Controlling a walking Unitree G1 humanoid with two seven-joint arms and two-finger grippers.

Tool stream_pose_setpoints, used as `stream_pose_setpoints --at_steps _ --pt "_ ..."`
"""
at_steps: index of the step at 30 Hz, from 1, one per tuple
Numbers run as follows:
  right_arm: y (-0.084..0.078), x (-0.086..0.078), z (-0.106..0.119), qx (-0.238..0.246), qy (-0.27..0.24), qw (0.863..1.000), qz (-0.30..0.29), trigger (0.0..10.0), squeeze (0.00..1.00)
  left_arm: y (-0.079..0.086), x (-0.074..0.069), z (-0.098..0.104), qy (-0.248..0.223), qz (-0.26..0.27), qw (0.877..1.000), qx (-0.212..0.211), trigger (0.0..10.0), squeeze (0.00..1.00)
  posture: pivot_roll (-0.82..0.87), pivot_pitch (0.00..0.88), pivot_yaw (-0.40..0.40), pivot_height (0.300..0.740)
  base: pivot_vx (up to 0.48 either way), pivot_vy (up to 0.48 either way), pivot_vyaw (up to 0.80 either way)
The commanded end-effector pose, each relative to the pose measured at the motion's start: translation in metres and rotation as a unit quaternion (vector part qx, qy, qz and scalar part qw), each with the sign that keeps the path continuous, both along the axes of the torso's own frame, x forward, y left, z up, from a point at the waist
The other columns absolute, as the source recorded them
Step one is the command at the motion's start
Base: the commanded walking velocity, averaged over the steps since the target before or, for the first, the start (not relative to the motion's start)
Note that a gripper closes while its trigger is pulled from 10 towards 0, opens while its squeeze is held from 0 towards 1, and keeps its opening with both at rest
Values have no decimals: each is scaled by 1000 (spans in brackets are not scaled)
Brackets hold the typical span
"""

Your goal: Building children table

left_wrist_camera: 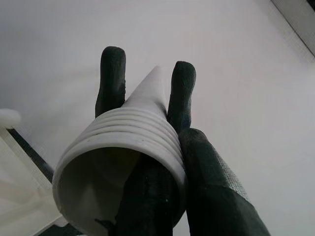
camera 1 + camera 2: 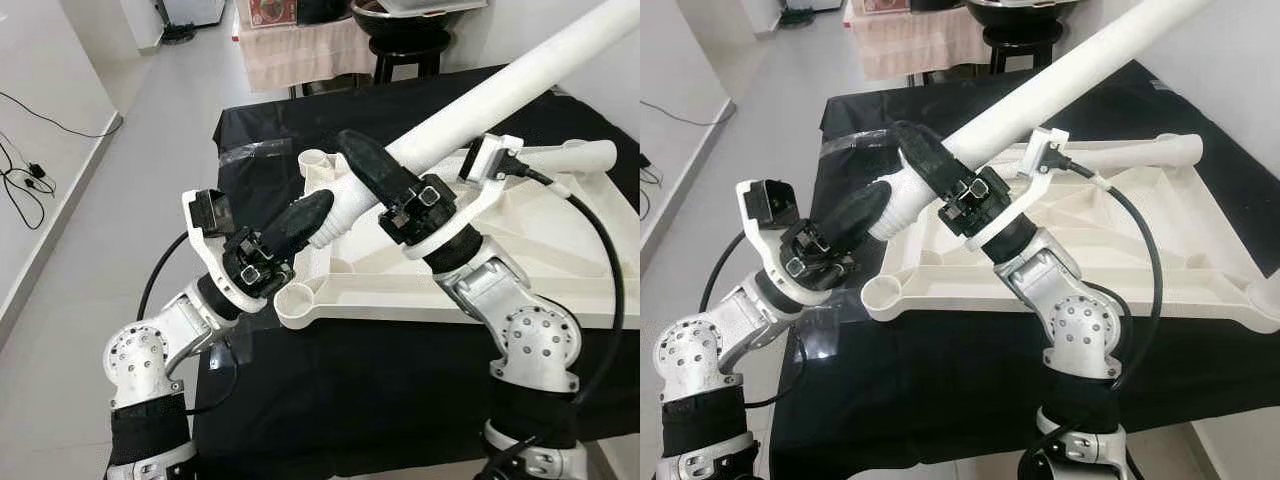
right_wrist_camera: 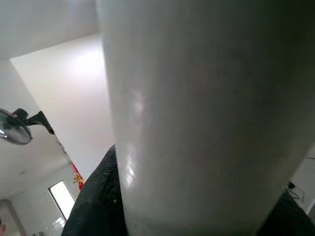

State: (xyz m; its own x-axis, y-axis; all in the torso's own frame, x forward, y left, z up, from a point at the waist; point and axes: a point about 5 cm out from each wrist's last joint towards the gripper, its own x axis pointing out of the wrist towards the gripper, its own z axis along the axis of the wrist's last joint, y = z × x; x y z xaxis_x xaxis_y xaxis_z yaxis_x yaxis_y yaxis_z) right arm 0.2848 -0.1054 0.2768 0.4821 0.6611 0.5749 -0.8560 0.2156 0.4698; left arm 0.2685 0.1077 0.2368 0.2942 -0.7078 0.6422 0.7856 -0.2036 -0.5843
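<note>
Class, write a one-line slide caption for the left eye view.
Both grippers, left and right, hold a white leg over the upturned tabletop.

Head views bright, evenly lit, sharp; soft shadows only, mild glare on the floor point(image 2: 150, 150). Right wrist view dim and out of focus up close, window point(image 3: 61, 196) blown out.

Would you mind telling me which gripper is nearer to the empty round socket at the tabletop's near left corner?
Left. The left gripper, holding the leg's threaded end, is held high above the corner socket. The right gripper grips the leg higher up, farther from that corner.
</note>
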Motion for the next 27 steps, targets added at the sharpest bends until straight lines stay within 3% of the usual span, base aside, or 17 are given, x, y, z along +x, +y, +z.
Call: stream_pose_setpoints --at_steps 1,8,9,10,11,17,22,25,27 --pt "6 -3 3 -9 -13 1000 13 0 0 -4 -3 -3 5 -13 1000 11 10000 0 -73 72 57 740 0 0 0" --pt "11 -7 -4 -45 -19 999 22 0 0 -5 -2 -3 1 -1 1000 23 10000 0 -74 65 56 740 0 0 0" --pt "11 -5 -5 -50 -17 998 16 0 0 -5 -2 -5 1 2 1000 30 10000 878 -73 64 55 740 0 0 0" --pt "11 -5 -5 -52 -16 998 12 0 0 -5 -2 -6 1 3 999 34 10000 878 -73 64 55 740 0 0 0" --pt "8 -1 -5 -51 -11 999 -2 0 0 -5 -5 -6 -4 -3 999 37 10000 1000 -74 64 57 740 0 0 0" --pt "-5 11 -3 -29 9 998 -53 0 0 -1 -9 -15 6 2 999 54 10000 1000 -72 64 57 740 0 0 0" --pt "-30 32 0 -12 41 987 -152 0 0 8 -28 -42 22 -7 990 138 10000 1000 -68 68 61 740 0 0 0" --pt "-32 33 0 -13 44 986 -162 0 0 9 -30 -46 28 -2 988 152 10000 1000 -68 68 61 740 0 0 0" --pt "-36 40 -7 -55 51 975 -211 0 0 12 -31 -56 37 31 979 199 10000 1000 -66 71 61 740 0 0 0"
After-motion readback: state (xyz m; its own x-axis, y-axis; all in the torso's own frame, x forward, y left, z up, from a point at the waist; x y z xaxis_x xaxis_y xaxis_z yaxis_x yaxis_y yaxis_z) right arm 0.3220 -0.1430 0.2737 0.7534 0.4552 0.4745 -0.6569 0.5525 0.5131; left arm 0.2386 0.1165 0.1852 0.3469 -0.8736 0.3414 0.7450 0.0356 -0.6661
